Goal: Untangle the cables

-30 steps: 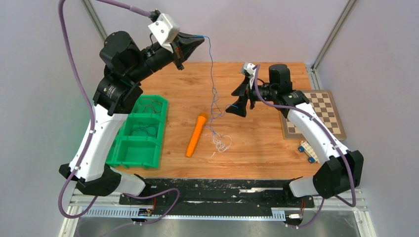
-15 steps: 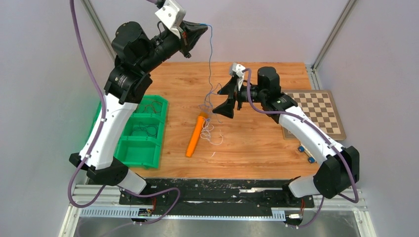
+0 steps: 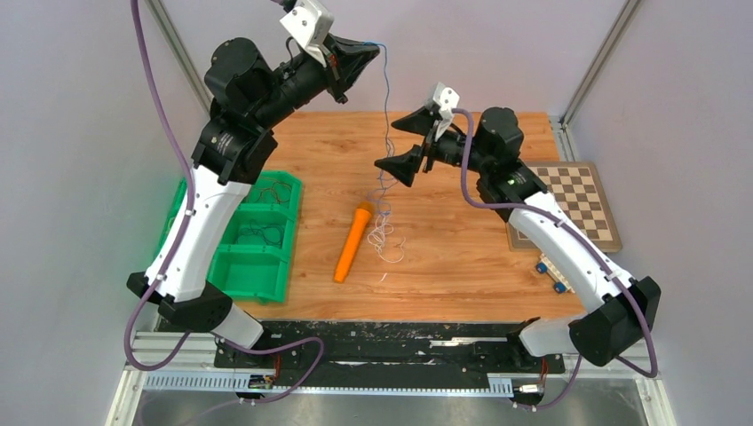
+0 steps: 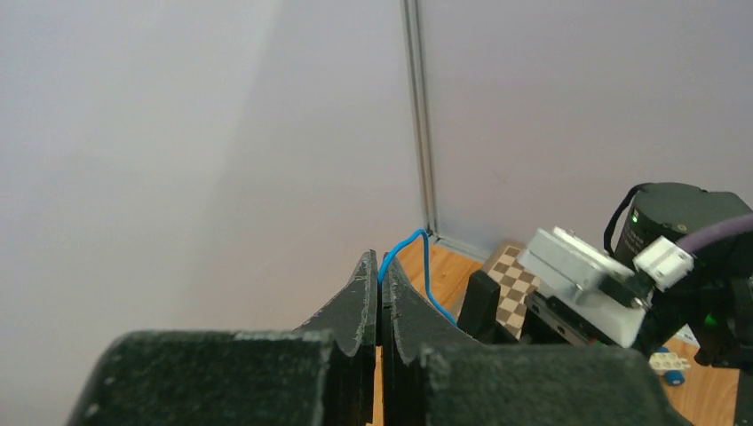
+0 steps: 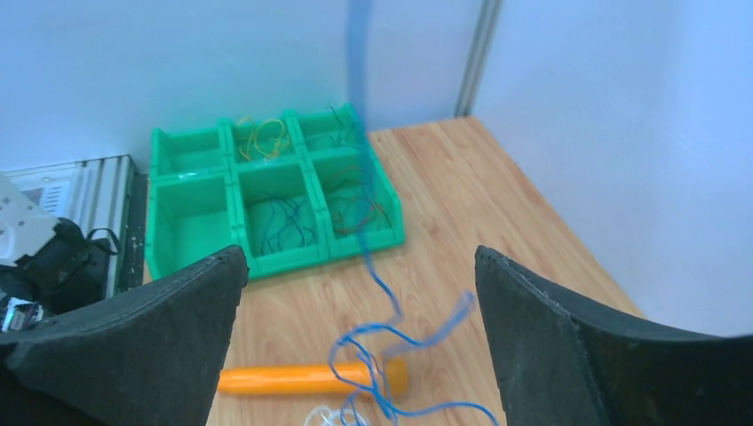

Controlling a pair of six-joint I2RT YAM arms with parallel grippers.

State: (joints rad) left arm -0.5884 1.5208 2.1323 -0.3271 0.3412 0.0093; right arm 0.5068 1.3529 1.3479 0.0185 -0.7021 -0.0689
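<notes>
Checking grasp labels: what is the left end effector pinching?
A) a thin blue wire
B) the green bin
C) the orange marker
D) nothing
A: the left end effector is shut on the thin blue wire, which hangs down from it toward the wooden table.

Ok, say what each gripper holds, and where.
Left gripper pinches the blue cable at its top end; right gripper is open, holding nothing.

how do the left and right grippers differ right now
The left gripper is shut on the blue cable and sits high above the table; the right gripper is wide open and lower, with that cable hanging between its jaws. Both are black.
</notes>
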